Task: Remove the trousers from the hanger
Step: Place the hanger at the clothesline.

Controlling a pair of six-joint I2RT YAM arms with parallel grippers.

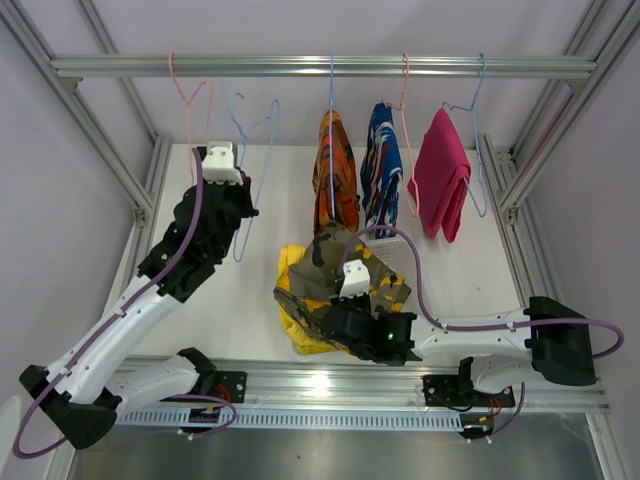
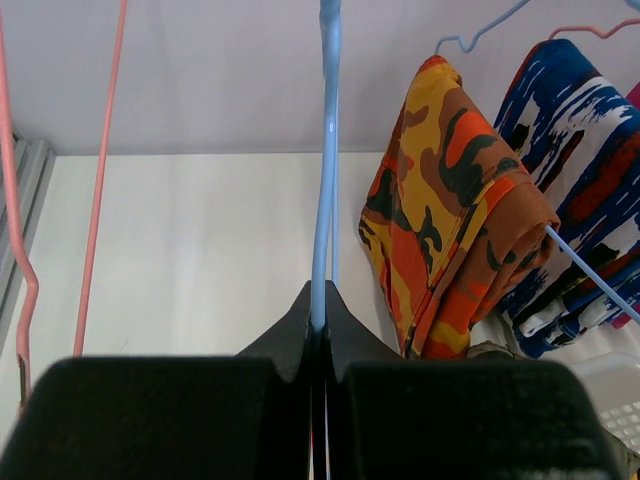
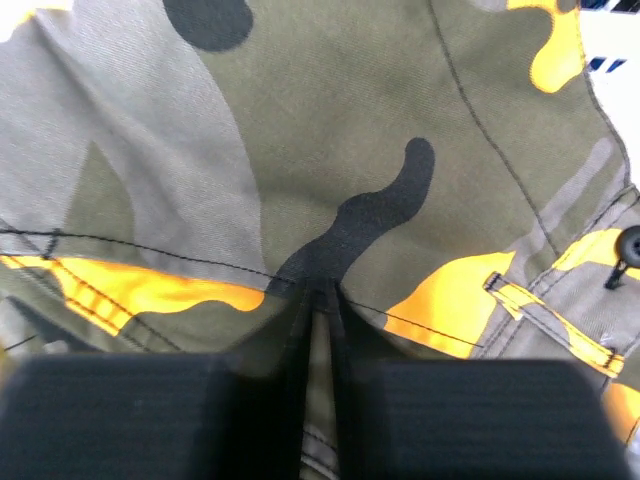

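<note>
The camouflage trousers (image 1: 352,262) lie crumpled on the plain yellow trousers (image 1: 292,298) on the table. My right gripper (image 1: 320,318) is shut on a fold of the camouflage cloth (image 3: 330,130), pinched between the fingertips (image 3: 320,290). My left gripper (image 1: 243,210) is shut on the wire of an empty light blue hanger (image 2: 324,150) that is off the rail. The orange-black trousers (image 1: 335,170), the blue-white-red trousers (image 1: 382,160) and the magenta trousers (image 1: 442,185) each hang folded on a hanger. The orange-black pair (image 2: 450,200) also shows in the left wrist view.
The metal rail (image 1: 320,66) runs across the top of the frame. An empty pink hanger (image 1: 188,100) hangs at its left end. Aluminium frame posts (image 1: 120,150) stand at both sides of the white table (image 1: 200,300).
</note>
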